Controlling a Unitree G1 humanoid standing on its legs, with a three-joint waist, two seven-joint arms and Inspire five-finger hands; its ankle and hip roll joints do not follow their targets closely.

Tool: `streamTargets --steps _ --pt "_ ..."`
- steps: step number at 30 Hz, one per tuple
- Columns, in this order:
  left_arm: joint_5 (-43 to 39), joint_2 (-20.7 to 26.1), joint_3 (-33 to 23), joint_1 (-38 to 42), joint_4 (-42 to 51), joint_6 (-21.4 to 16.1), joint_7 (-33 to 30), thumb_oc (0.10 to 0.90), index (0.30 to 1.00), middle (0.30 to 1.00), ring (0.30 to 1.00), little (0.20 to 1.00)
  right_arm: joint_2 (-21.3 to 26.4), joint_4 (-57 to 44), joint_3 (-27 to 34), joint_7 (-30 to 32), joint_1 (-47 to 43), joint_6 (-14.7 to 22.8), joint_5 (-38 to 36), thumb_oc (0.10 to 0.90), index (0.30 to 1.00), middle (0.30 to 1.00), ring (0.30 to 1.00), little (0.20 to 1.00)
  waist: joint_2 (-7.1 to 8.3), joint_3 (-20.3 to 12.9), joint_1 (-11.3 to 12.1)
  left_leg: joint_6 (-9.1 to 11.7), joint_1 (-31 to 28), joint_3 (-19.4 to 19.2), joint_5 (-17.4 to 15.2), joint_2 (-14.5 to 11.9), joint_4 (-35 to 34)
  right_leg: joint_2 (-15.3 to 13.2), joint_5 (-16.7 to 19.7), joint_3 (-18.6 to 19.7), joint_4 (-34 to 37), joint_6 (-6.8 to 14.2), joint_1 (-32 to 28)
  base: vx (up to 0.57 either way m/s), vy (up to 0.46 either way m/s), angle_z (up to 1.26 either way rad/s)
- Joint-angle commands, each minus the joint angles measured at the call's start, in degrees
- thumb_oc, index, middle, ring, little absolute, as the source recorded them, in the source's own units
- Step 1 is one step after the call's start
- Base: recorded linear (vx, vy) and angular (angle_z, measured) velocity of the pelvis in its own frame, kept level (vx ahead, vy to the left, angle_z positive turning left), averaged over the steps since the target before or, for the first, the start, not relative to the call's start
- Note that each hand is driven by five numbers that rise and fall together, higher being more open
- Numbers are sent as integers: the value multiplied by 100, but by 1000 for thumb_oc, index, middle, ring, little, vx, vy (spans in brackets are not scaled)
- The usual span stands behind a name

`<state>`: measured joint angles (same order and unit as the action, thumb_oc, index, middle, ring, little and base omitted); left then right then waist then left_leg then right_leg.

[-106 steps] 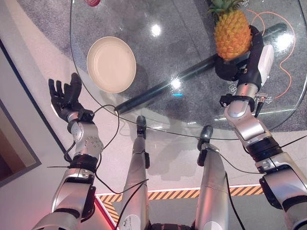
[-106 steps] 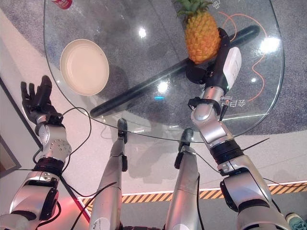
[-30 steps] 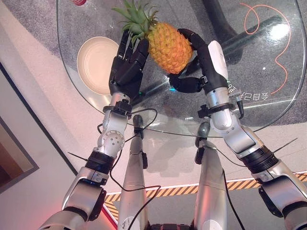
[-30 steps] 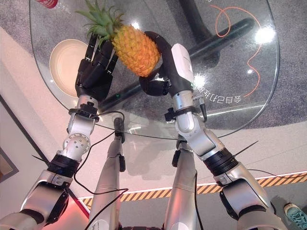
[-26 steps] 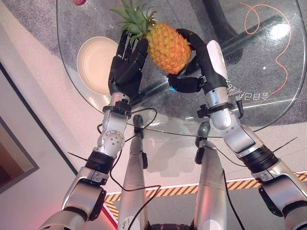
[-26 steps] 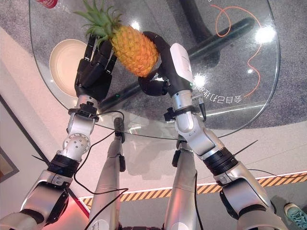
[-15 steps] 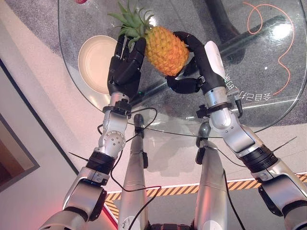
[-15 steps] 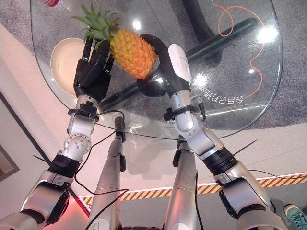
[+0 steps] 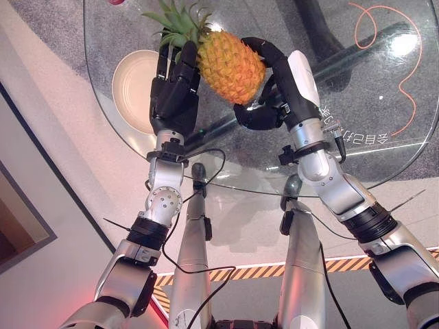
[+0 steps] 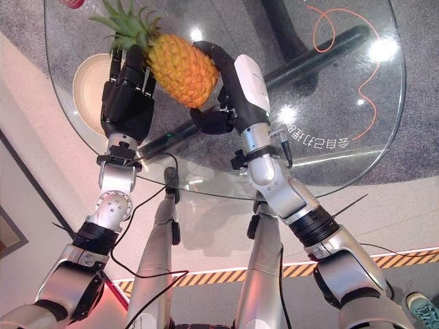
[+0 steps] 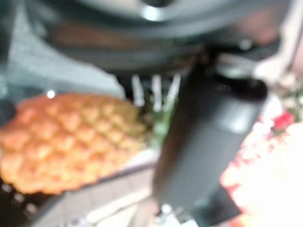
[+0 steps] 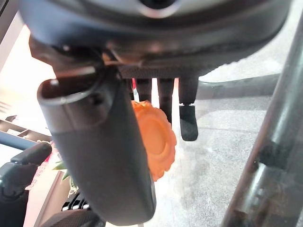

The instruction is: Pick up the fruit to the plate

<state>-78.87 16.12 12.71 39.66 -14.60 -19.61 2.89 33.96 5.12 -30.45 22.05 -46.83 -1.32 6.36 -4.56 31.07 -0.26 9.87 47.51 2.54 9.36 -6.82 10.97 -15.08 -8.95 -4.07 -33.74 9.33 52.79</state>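
Hovering above the glass table point(image 9: 384, 103), the pineapple point(image 9: 230, 66) sits between both hands and has drifted a bit further toward the plate point(image 9: 134, 86) than a second ago, crown leaning over the plate's edge. The right hand point(image 9: 264, 113) has its fingers and black thumb curled around the fruit's base end. The left hand point(image 9: 171, 92) presses straight, open fingers against the leafy end, same as before.

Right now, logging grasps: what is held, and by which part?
The pineapple: right hand curled round its body, left hand flat against the crown end.
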Motion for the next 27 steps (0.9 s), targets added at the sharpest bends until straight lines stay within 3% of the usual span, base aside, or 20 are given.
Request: streamTargets --steps 1,9,19,27 --pt "27 95 -104 568 859 -324 455 800 900 900 900 900 -167 -1074 -182 -171 -772 769 339 100 300 300 300 200 357 -127 30 -457 -16 -269 -451 510 473 597 1184 -436 1594 -189 -568 0 0 0" --pt "-126 139 -91 563 886 -260 489 800 900 900 900 900 -14 -1132 -274 -319 -897 869 666 100 300 300 300 200 359 -127 37 -462 2 -251 -463 517 503 615 1157 -429 1551 -189 -555 0 0 0" --pt "302 284 -69 537 891 -541 -47 800 900 900 900 900 196 -1176 -394 -463 -1037 916 1011 100 300 300 300 200 365 -127 67 -463 16 -220 -467 526 511 615 1146 -448 1552 -179 -559 0 0 0" --pt "446 332 -54 510 929 -513 -265 800 900 900 900 900 357 -1228 -480 -572 -1196 967 1392 100 300 300 300 200 376 -127 83 -461 38 -197 -474 542 529 633 1138 -450 1538 -172 -543 0 0 0"
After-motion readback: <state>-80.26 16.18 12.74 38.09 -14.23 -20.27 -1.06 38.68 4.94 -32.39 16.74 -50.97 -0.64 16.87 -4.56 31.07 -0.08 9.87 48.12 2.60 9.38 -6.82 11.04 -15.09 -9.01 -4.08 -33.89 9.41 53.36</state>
